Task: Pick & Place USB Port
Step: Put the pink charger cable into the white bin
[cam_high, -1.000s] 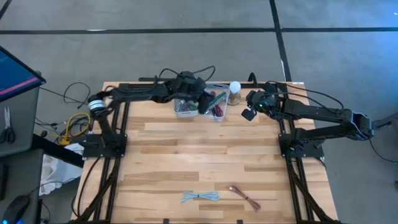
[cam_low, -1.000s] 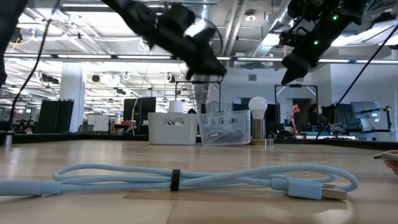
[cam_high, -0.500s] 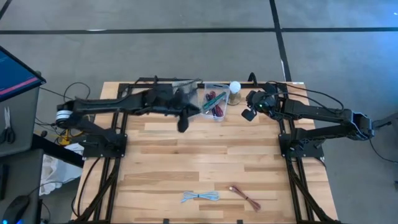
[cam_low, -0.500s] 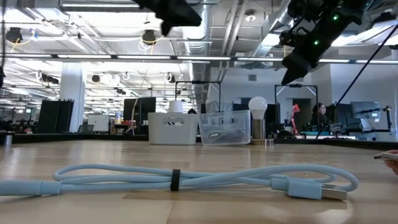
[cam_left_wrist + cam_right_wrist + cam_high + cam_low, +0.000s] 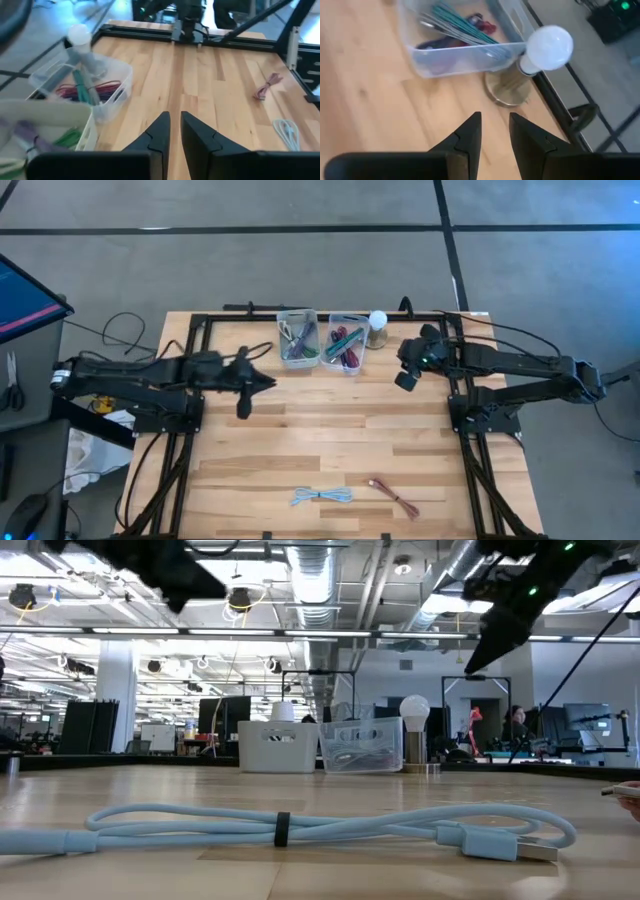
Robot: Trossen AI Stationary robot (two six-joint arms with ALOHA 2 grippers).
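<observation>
A light blue USB cable [image 5: 322,496], coiled and bound with a dark tie, lies flat near the table's front edge, its plug [image 5: 500,843] toward the right. A reddish cable [image 5: 393,497] lies beside it. My left gripper [image 5: 268,381] hangs above the table's left half, pointing right, its fingers [image 5: 175,120] a narrow gap apart with nothing between them. My right gripper [image 5: 403,380] hovers near the bins at the far right, tipped downward, its fingers [image 5: 495,125] apart and empty. Both are far from the cables.
A white bin [image 5: 298,340] and a clear bin [image 5: 345,343], both holding bundled cables, stand at the far edge. A light bulb on a round base [image 5: 377,328] stands to their right. Bare wood lies between bins and cables.
My left gripper has drawn back from above the bins toward the table's left edge and a little toward the near edge, staying high. My right gripper has tipped further downward and shifted slightly toward the near edge. The cables have not moved.
</observation>
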